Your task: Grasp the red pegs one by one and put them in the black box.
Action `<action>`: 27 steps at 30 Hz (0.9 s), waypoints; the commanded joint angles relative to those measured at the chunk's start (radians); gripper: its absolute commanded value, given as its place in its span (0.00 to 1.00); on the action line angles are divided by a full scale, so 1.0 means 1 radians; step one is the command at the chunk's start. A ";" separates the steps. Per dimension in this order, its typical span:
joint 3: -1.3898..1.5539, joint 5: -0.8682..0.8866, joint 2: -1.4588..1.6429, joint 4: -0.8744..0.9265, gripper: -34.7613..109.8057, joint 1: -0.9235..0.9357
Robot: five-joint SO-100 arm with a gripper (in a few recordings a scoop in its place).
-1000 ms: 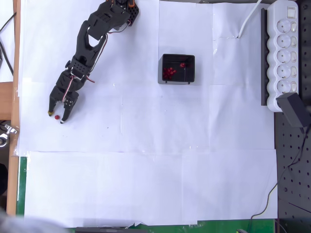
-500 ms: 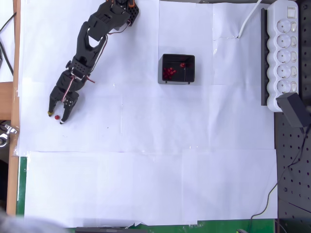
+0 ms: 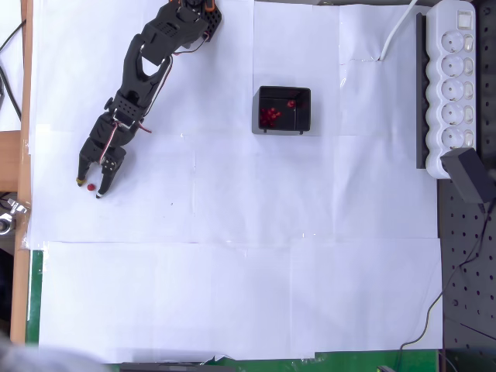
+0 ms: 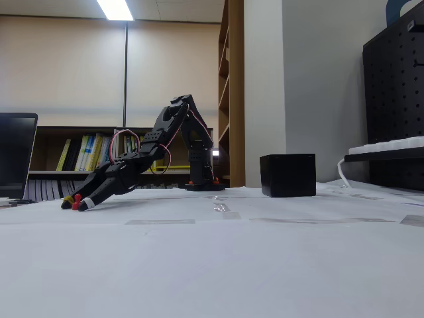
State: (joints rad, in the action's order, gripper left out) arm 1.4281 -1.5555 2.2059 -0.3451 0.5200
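Note:
A single red peg (image 3: 91, 186) lies on the white paper at the left; in the fixed view the peg (image 4: 77, 201) sits on the table surface between the fingertips. My black gripper (image 3: 90, 187) is lowered around it, fingers open on either side, one yellow-tipped finger (image 3: 80, 180) and one white-tipped. In the fixed view the gripper (image 4: 75, 205) touches down at the far left. The black box (image 3: 284, 109) stands right of centre, apart from the arm, holding several red pegs (image 3: 270, 116). From the side the box (image 4: 287, 175) hides its contents.
A white power strip (image 3: 453, 81) with a black adapter (image 3: 471, 175) lies along the right edge beside a black pegboard (image 3: 465, 271). White paper (image 3: 232, 256) covers the table. The wooden table edge (image 3: 14, 232) runs down the left.

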 commanded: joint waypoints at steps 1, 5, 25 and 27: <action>-0.003 -0.012 -0.015 0.023 0.36 -0.025; -0.003 -0.018 -0.014 0.023 0.36 -0.037; -0.028 -0.002 -0.021 0.028 0.24 -0.044; -0.028 -0.006 -0.028 0.032 0.24 -0.043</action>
State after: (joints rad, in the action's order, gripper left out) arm 1.4174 -1.5555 2.2059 -0.3421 0.5108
